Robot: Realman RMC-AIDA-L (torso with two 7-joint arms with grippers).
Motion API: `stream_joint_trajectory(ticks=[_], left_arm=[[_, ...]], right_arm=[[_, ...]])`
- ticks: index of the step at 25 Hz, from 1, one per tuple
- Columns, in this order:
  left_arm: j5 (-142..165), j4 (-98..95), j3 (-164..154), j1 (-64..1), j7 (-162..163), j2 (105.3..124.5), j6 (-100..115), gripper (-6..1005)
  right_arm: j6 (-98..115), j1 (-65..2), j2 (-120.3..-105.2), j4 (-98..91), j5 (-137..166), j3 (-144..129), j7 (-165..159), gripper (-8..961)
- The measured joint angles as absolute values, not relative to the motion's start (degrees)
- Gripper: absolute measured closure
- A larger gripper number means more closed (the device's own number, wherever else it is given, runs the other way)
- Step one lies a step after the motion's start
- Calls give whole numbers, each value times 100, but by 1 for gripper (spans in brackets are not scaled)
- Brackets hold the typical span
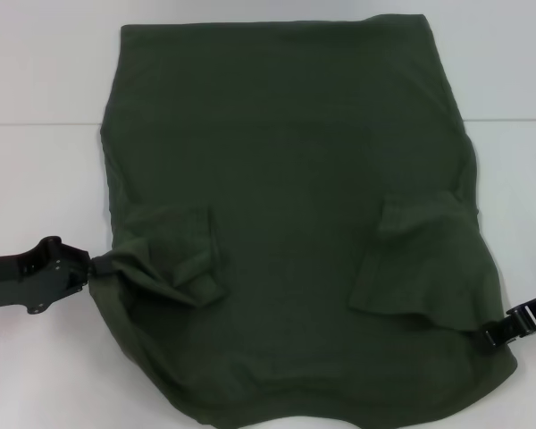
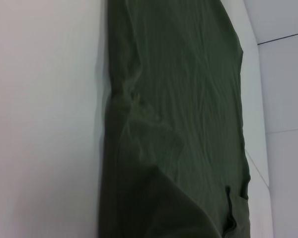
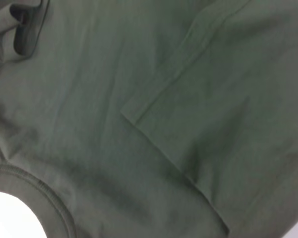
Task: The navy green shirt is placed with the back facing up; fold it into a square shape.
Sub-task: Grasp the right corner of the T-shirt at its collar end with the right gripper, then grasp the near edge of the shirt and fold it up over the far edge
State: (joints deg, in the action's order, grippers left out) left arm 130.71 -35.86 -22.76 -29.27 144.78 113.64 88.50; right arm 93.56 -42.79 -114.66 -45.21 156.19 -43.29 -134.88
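The navy green shirt (image 1: 295, 179) lies flat on the white table (image 1: 36, 71), both sleeves folded in. The left tool (image 1: 87, 265) pinches its left edge. The right tool (image 1: 493, 337) touches its right edge; I cannot tell its grip.

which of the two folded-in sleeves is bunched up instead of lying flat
The left sleeve, beside the left gripper, is bunched and twisted; the right sleeve lies flat on the navy green shirt.

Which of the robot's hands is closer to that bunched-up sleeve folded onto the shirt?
The left hand. It sits at the shirt's left edge, right against the bunched-up sleeve. The right hand is across the shirt at its right edge, beside the flatter folded sleeve.
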Motion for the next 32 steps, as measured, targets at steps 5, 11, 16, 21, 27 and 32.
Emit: stream_joint_trajectory(ticks=[5, 11, 16, 21, 27, 32], left_arm=[[13064, -3586, -2276, -2927, 14468, 11364, 8864, 1001], [13055, -3586, -2276, -2927, 14415, 11358, 8904, 1000], [13041, -3628, -2332, -2917, 14331, 11303, 9241, 1001], [13221, -4177, -2418, -2720, 14332, 11292, 9772, 1001], [13599, -4509, -2420, -2588, 14254, 11262, 10203, 1000], [13884, -4634, -2399, -2448, 14120, 11261, 10518, 1001]], right_arm=[[9344, -4288, -11464, -4525, 15629, -4345, -13523, 437], [9348, -4289, -11436, -4527, 15624, -4306, -13567, 752], [9486, -4283, -11390, -4526, 15609, -4289, -13548, 909], [9784, -4253, -11311, -4554, 15565, -4181, -13510, 918], [10155, -4182, -11172, -4606, 15447, -4075, -13451, 917], [10454, -4146, -11149, -4606, 15443, -4014, -13335, 917]])
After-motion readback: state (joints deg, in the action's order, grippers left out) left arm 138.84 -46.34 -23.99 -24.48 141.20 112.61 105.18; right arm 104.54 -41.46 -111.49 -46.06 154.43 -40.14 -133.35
